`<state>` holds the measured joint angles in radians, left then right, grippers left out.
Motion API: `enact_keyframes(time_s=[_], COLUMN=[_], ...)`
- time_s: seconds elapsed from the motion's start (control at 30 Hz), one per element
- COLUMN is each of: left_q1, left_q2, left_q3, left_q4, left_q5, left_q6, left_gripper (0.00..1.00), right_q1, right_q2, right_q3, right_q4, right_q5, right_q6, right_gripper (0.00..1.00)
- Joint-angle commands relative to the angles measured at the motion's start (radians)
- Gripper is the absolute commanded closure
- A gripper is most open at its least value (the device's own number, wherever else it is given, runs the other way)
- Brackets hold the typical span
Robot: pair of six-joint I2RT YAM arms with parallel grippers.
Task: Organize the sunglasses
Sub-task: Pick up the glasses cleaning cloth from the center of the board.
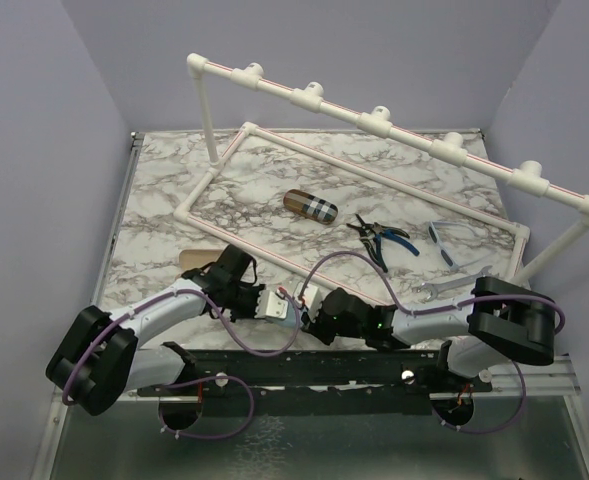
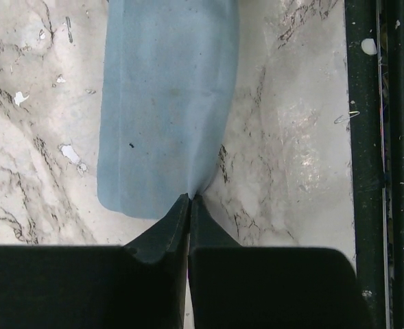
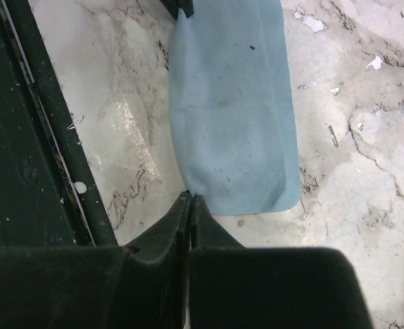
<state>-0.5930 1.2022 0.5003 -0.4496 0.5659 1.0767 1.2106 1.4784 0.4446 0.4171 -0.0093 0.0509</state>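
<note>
the left claw (image 2: 189,199) and right claw (image 3: 189,197) are each pinched closed on opposite ends of a pale blue cloth (image 2: 164,103) lying on the marble bench (image 2: 291,137).

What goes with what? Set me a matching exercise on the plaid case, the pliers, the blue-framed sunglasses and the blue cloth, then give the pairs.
Things:
1. plaid case
2. pliers
3. blue-framed sunglasses
4. pale blue cloth

Descriptions:
a. rightmost of the four in the top view
b. beside the black rail
c. brown, oblong
d. between case and sunglasses

Pairs: 1-c, 2-d, 3-a, 4-b.
</note>
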Motion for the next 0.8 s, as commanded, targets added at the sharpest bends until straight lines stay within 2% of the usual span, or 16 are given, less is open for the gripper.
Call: enact_keyframes(time_s=[0.0,0.33,0.6,0.77], left_q1=[-0.016,-0.016,-0.016,-0.016], left_q2=[0.008,-0.044,-0.079,-0.096], left_q3=[-0.024,0.106,0.202,0.263], left_q4=[-0.055,-0.238,-0.369,-0.419], left_q5=[-0.057,-0.111,-0.126,-0.226], left_q6=[-0.019,-0.175,-0.283,-0.353], left_gripper=[1.0,1.0,1.0,1.0], right_q1=[0.003,-0.017,-0.034,-0.061], right_q2=[-0.015,-0.159,-0.2,-0.199], right_q3=[0.006,0.009,0.061,0.095], right_q4=[-0.097,-0.108,-0.155,-0.163], right_q5=[-0.049,-0.038,-0.053,-0.08], right_q6=[-0.007,0.03,0.028,0.021], right_gripper=[0.99,1.0,1.0,1.0])
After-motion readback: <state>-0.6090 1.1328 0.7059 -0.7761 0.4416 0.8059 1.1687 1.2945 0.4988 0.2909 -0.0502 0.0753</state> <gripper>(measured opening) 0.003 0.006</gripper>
